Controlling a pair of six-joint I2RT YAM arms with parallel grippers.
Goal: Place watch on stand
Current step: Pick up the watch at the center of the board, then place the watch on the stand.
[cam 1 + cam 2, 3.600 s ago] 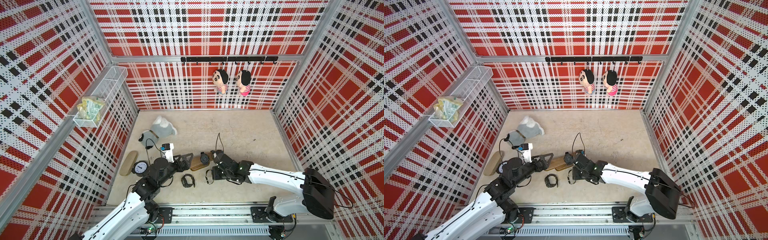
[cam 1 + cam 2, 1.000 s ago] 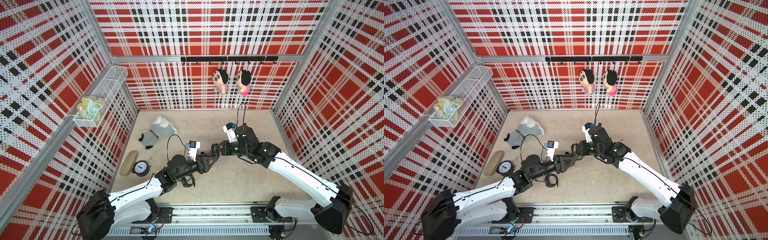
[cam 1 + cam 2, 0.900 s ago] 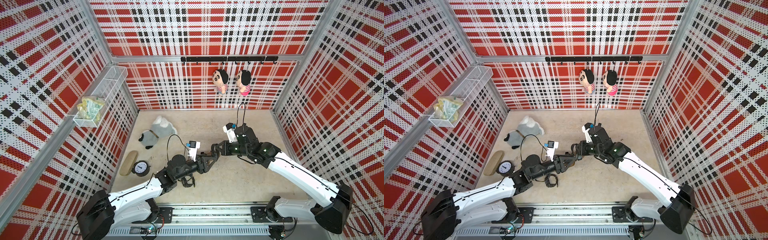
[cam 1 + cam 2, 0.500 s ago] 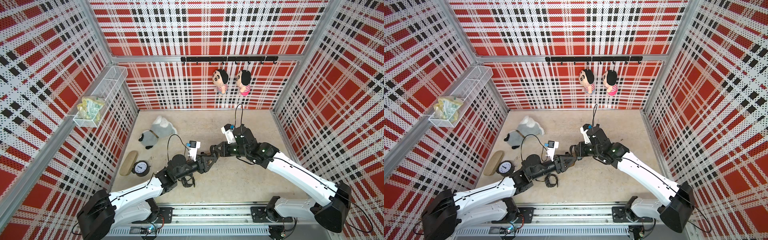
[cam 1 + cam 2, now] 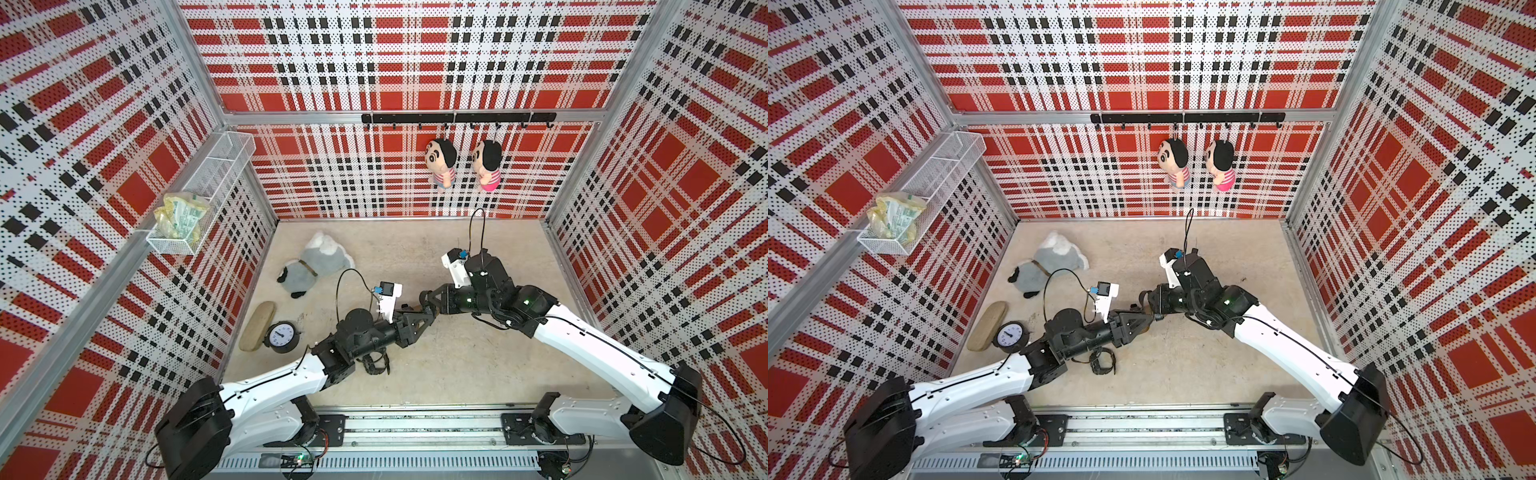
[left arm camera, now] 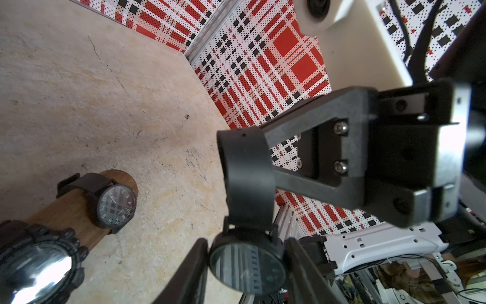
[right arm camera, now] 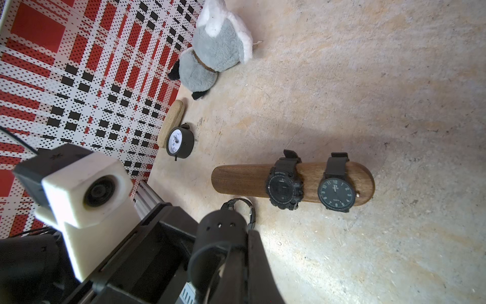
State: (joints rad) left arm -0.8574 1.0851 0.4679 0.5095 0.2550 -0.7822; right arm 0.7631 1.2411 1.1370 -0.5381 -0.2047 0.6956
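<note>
A black watch (image 6: 248, 267) hangs in the air between my two grippers. My right gripper (image 7: 236, 237) is shut on its strap (image 7: 221, 237). My left gripper (image 6: 247, 244) has its fingers against both sides of the watch's case, face toward the wrist camera. In a top view the two grippers meet at mid-floor, left gripper (image 5: 419, 318) and right gripper (image 5: 428, 301). The stand (image 7: 242, 181), a brown wooden bar, lies on the floor below and carries a digital watch (image 7: 284, 188) and an analog watch (image 7: 336, 192). The end of the bar nearer the clock is bare.
A metal-band watch (image 5: 376, 365) lies on the floor under the left arm. A black alarm clock (image 5: 281, 337) and a beige oval board (image 5: 257, 326) sit by the left wall. A grey plush (image 5: 316, 266) lies behind them. Two dolls (image 5: 440, 164) hang on the back wall.
My left fingers have closed in on the watch's case. The right arm has risen with the strap still in its grip.
</note>
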